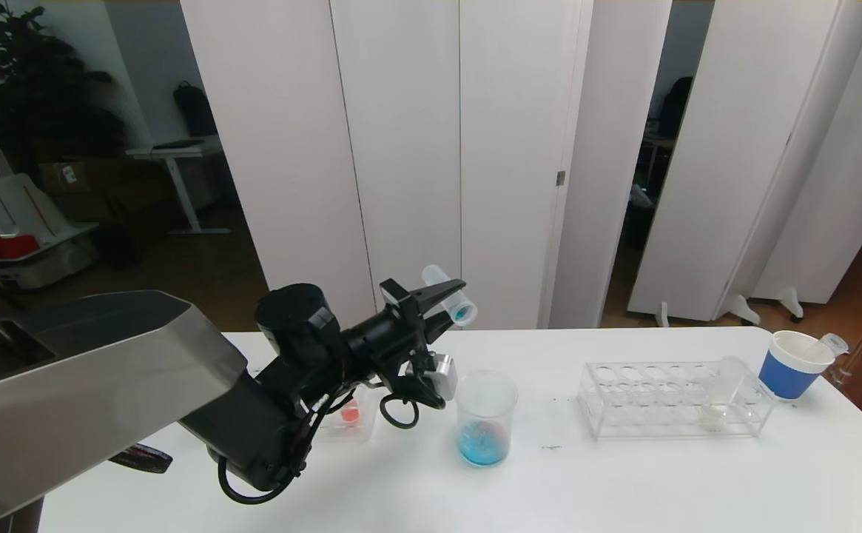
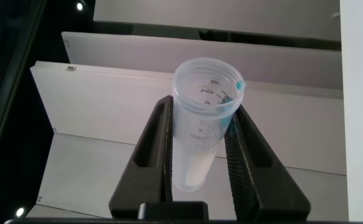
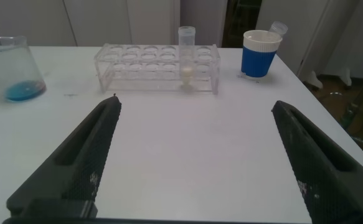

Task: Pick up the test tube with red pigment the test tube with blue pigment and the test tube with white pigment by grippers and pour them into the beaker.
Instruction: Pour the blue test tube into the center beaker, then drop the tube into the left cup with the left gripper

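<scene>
My left gripper (image 1: 451,298) is shut on the test tube with blue pigment (image 1: 448,295), held tilted in the air above and to the left of the beaker (image 1: 485,400). The tube (image 2: 200,124) looks almost empty, with only blue traces at its mouth. Blue liquid lies in the bottom of the beaker (image 3: 10,68). The test tube with white pigment (image 1: 723,392) stands upright in the clear rack (image 1: 645,422), also seen from my right wrist (image 3: 186,53). My right gripper (image 3: 195,102) hangs open over bare table, out of the head view. A clear vessel with orange-red liquid (image 1: 349,414) sits half hidden behind my left arm.
A blue paper cup (image 1: 792,364) with a clear tube leaning in it stands near the table's right corner, past the rack (image 3: 156,65). White panels stand behind the table's (image 1: 623,481) far edge.
</scene>
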You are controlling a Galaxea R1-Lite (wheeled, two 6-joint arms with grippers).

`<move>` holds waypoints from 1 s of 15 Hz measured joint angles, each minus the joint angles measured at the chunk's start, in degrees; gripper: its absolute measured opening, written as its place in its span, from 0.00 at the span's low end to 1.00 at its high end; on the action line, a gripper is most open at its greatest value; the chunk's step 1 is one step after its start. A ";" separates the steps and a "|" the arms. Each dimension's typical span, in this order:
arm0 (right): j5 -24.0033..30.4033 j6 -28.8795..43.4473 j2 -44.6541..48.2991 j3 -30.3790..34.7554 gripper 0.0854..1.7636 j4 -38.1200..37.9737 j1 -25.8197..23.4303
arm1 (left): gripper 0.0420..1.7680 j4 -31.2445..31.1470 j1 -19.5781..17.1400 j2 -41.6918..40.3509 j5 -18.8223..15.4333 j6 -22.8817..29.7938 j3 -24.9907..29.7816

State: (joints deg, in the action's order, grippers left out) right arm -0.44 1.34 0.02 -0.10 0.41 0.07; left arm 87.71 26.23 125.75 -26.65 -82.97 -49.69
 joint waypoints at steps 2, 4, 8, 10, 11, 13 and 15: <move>0.00 -0.02 0.00 0.00 0.99 0.00 0.00 | 0.31 -0.01 0.02 -0.72 1.43 0.20 0.02; -0.02 -0.05 0.00 0.00 0.99 0.00 0.00 | 0.31 0.11 0.22 -1.60 5.07 1.52 0.16; 0.00 -0.02 0.00 0.00 0.99 0.00 0.00 | 0.31 -0.87 1.30 -4.05 16.46 9.51 0.02; 0.00 -0.02 0.00 0.00 0.99 0.00 0.00 | 0.31 -4.78 2.26 -5.92 22.71 16.27 -0.22; 0.00 0.00 0.00 0.00 0.99 0.00 0.00 | 0.31 -7.64 2.57 -7.03 24.17 20.37 -0.44; 0.00 -0.02 0.00 0.00 0.99 0.00 0.00 | 0.31 -13.00 3.06 -9.53 25.66 27.47 -1.11; 0.00 -0.05 0.00 0.00 0.99 0.00 0.00 | 0.31 -18.07 3.23 -12.08 27.00 30.66 -1.63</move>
State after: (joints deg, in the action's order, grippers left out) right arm -0.44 1.29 0.02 -0.10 0.41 0.07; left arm 69.64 29.46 113.67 0.35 -52.31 -51.32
